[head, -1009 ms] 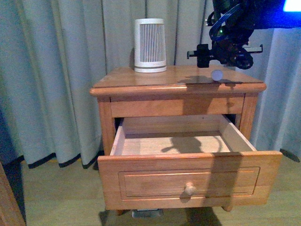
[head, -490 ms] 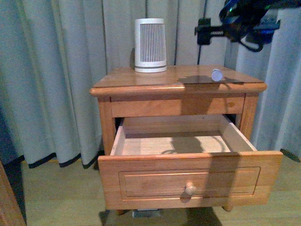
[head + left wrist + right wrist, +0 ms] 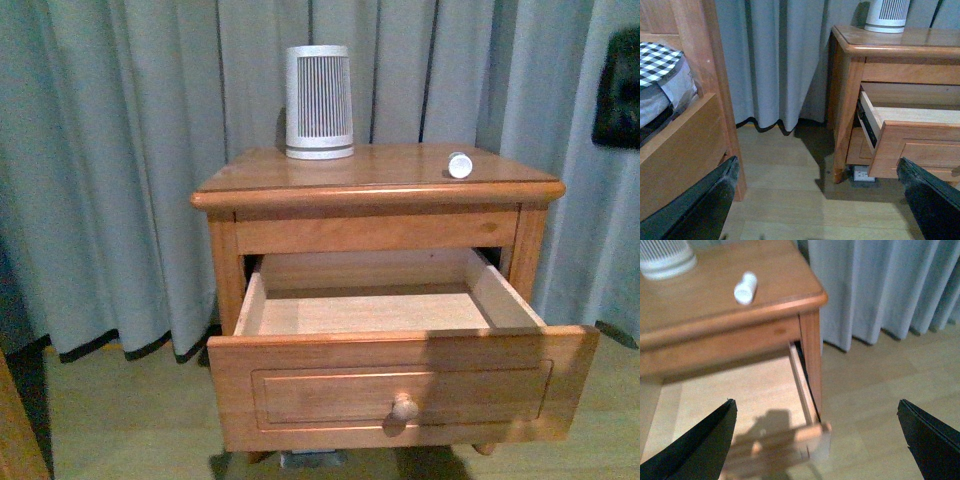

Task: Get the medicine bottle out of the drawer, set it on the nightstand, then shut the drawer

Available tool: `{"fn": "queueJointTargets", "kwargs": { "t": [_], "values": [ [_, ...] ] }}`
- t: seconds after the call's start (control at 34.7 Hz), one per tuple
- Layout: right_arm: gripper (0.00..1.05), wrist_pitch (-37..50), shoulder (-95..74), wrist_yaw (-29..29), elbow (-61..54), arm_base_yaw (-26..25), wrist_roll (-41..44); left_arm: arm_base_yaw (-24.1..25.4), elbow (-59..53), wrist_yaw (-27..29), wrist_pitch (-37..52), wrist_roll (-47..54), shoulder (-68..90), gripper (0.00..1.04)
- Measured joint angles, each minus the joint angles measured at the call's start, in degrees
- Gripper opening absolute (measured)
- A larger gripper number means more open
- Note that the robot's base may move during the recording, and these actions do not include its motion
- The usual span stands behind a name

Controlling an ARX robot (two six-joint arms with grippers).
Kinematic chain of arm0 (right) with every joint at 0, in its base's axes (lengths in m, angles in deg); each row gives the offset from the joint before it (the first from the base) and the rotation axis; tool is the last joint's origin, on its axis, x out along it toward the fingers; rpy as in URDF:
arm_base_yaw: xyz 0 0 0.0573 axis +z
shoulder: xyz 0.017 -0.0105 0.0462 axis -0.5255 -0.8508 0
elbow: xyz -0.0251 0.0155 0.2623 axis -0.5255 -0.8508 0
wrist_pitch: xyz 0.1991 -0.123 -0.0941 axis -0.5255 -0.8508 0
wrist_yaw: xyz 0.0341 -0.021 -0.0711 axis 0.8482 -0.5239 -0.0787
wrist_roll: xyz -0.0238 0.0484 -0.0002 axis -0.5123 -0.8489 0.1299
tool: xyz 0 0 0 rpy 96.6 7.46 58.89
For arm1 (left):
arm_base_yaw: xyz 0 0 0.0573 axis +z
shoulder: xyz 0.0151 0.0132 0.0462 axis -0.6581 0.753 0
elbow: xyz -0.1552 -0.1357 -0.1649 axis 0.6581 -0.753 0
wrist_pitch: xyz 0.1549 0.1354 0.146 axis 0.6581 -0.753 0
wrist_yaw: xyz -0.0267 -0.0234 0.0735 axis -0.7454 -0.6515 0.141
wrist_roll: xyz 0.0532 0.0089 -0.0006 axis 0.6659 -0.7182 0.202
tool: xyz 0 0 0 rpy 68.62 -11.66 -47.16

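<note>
The tiny white medicine bottle (image 3: 460, 165) lies on its side on the nightstand (image 3: 380, 190) top, near its right edge; it also shows in the right wrist view (image 3: 745, 288). The upper drawer (image 3: 400, 385) is pulled far out, and the pale wood inside it shows bare. My right gripper (image 3: 817, 440) is open and empty, high above the drawer's right corner; in the front view only a dark part of that arm (image 3: 617, 88) shows at the right edge. My left gripper (image 3: 820, 205) is open and empty, well above the floor left of the nightstand (image 3: 847, 75).
A tall ribbed white-grey device (image 3: 319, 100) stands at the back of the nightstand top. Grey curtains (image 3: 120, 150) hang behind. A wooden bed frame (image 3: 685, 140) with checked bedding stands left of the nightstand. The floor is pale wood.
My right arm has risen and pulled away to the right, leaving the front view almost wholly. The bottle stays where it lay on the top. The drawer has not moved.
</note>
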Motion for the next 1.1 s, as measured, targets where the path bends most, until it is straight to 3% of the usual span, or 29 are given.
{"fn": "queueJointTargets", "kwargs": {
  "t": [0.17,0.4,0.69,1.1],
  "values": [
    [0.98,1.4,3.7,3.2,-17.1,2.5,-2.4,0.0,0.0,0.0,0.0,0.0,0.0,0.98],
    [0.98,19.3,-12.5,7.0,-20.7,2.2,-0.2,0.0,0.0,0.0,0.0,0.0,0.0,0.98],
    [0.98,30.8,-31.7,7.0,-10.4,1.2,4.5,0.0,0.0,0.0,0.0,0.0,0.0,0.98],
    [0.98,27.2,-50.6,8.9,15.3,-2.3,7.7,0.0,0.0,0.0,0.0,0.0,0.0,0.98]
  ]
}}
